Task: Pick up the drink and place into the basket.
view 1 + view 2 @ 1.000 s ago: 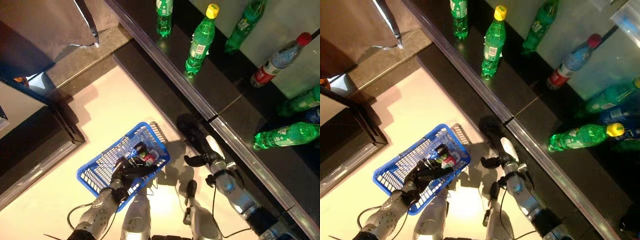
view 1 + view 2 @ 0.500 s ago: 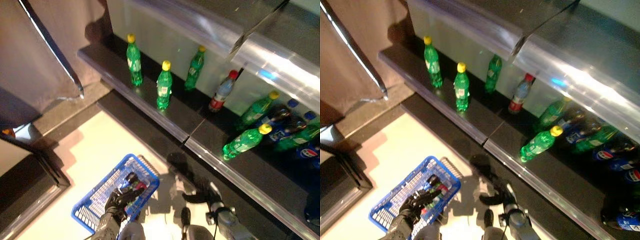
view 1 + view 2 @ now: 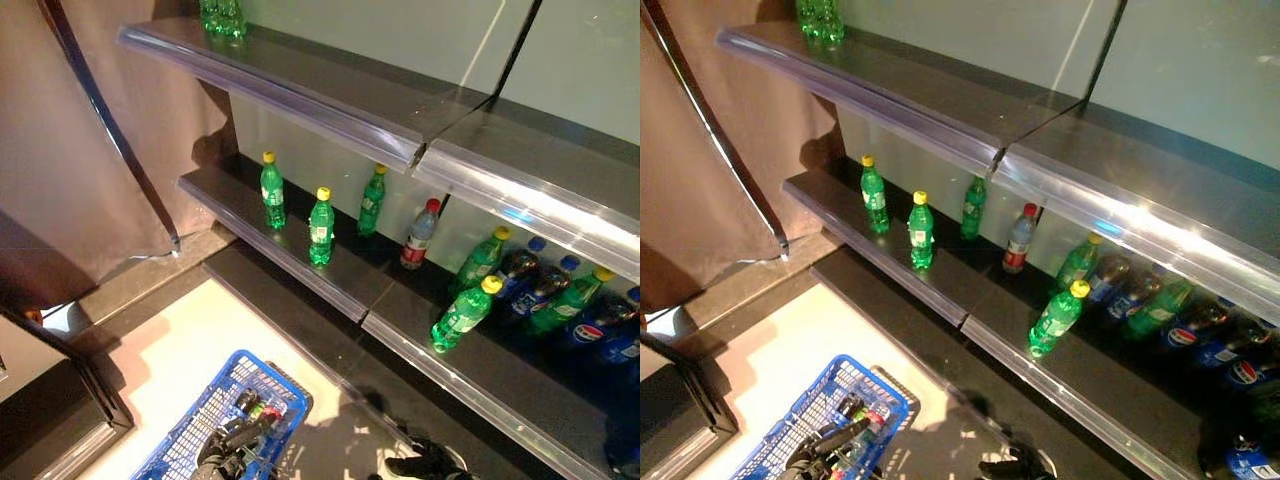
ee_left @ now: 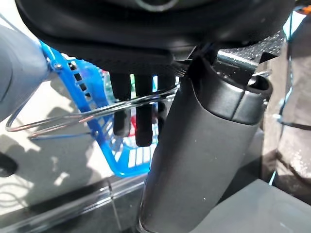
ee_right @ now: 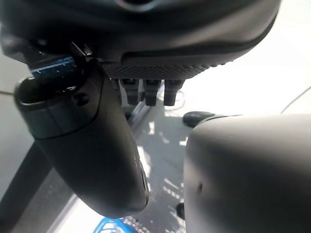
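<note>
Over the blue basket (image 3: 200, 425), the left robot hand (image 3: 225, 447) grips its wire handle (image 4: 73, 114), fingers curled.

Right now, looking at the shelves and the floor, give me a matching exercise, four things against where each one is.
Things:
1. blue basket
2. red-capped bottle
3. nearest yellow-capped green bottle
4. left hand

Places:
A. upright at the back of the lower shelf
B. on the floor
C. standing at the lower shelf's front
D. at the basket's wire handle

Pairs: 1-B, 2-A, 3-C, 4-D
</note>
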Motion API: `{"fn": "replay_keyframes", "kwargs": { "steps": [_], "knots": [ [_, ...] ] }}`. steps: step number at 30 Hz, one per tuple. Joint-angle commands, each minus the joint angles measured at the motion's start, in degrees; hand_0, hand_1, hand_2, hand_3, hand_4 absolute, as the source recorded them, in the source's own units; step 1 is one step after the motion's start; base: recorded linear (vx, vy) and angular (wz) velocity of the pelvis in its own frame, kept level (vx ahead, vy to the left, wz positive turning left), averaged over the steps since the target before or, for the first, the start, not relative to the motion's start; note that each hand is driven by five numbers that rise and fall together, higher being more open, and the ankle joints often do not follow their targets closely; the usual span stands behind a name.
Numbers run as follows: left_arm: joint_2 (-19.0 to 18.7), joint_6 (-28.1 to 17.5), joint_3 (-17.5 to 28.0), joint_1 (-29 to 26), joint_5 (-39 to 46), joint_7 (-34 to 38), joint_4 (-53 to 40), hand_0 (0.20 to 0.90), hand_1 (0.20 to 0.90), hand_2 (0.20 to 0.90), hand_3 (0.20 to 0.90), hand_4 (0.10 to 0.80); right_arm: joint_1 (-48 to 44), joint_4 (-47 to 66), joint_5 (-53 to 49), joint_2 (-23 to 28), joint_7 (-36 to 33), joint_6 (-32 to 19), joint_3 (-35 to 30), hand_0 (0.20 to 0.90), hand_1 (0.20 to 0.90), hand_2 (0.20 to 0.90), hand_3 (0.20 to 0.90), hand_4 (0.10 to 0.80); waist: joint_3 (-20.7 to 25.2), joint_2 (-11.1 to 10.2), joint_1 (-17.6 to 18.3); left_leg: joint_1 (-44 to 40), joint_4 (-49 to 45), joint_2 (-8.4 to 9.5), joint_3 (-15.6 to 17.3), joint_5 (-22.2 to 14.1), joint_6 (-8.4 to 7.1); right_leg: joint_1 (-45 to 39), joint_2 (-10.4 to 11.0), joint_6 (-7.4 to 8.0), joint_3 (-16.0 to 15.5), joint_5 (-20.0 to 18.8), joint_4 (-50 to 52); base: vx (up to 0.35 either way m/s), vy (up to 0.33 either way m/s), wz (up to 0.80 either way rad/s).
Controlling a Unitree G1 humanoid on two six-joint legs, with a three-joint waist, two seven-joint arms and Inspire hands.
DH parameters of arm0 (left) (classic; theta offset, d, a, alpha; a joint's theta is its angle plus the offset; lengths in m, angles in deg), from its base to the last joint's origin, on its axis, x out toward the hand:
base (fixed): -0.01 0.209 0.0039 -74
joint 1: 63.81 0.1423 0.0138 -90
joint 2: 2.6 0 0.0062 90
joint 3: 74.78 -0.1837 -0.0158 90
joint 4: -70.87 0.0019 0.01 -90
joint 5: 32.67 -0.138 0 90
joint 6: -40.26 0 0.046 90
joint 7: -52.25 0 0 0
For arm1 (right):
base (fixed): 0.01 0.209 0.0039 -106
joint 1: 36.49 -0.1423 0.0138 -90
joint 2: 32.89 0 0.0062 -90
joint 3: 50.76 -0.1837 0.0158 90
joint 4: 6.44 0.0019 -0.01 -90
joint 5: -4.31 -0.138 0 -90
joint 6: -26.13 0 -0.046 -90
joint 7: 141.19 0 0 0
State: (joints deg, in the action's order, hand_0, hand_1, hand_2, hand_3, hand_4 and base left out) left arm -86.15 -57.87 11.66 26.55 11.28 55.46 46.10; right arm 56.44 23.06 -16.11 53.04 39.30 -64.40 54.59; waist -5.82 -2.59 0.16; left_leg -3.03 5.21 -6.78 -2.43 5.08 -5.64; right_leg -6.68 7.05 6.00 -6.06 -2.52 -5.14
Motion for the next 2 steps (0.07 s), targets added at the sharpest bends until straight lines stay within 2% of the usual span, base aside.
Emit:
{"fn": "replay_keyframes", "kwargs": {
  "steps": [1,2],
  "knots": [
    [-1.49,-4.72,-2.32,1.58,-6.35,-2.93,-0.94,0.3,0.3,0.3,0.2,0.1,-0.22,-1.12,-1.01,-0.65,1.75,-1.73,-0.24,0.9,0.9,0.9,0.9,0.8,-0.6,1.48,-1.71,-0.68,-0.21,-1.54,1.29,-2.29,1.14,0.2,4.31,1.65,-2.52,-0.41,2.13,0.0,0.0,0.0],
    [-1.48,-4.91,-2.51,1.61,-6.31,-3.1,-0.95,0.3,0.3,0.3,0.2,0.1,-0.17,-1.26,-0.94,-0.63,1.86,-1.94,-0.24,0.9,0.9,0.9,0.9,0.8,-0.63,1.49,-1.7,-0.7,-0.21,-1.53,1.28,-2.29,1.15,0.18,4.31,1.66,-2.5,-0.4,2.12,0.0,0.0,0.0]
  ]
}}
